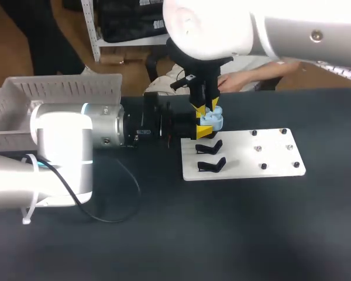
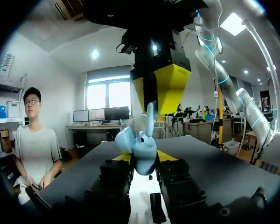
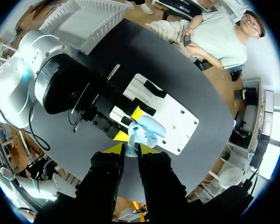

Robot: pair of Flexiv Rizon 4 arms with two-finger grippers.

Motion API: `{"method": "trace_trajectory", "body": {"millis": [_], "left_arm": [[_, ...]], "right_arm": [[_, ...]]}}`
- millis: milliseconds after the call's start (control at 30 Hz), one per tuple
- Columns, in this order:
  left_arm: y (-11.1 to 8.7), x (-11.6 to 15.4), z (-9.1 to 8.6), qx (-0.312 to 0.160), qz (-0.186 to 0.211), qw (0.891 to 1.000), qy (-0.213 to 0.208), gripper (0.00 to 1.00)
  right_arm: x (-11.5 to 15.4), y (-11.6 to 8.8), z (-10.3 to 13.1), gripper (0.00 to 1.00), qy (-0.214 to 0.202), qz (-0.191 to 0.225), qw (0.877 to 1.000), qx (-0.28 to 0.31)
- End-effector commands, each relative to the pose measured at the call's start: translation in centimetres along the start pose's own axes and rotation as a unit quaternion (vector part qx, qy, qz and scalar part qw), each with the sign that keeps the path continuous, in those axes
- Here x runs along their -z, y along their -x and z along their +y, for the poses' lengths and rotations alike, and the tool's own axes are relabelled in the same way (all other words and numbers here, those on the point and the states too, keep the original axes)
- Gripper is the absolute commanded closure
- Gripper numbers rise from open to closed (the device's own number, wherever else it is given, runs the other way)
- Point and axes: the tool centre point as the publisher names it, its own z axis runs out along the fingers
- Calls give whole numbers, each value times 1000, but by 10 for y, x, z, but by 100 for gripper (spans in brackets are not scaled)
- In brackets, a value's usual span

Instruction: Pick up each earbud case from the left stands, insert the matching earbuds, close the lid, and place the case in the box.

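Snugly, case (image 2: 141, 148) within left hand (image 2: 143, 161).

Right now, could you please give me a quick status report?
Left pincer shut on open light-blue earbud case. Right pincer shut on earbud, directly above the case. Two empty black stands close beside, on white board.

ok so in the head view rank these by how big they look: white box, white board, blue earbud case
1. white box, though the left arm hides part of it
2. white board
3. blue earbud case
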Motion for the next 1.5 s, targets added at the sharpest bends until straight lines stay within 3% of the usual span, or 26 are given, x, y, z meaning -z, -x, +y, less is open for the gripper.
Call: {"method": "trace_trajectory", "body": {"millis": [33, 1500], "left_arm": [[0, 0, -2, -2, -1, 1000, 4, 100], [0, 0, -2, -2, -1, 1000, 4, 100]], "right_arm": [[0, 5, 0, 100, -1, 5, 1000, 0], [-10, 0, -6, 100, 7, 12, 1000, -11]]}}
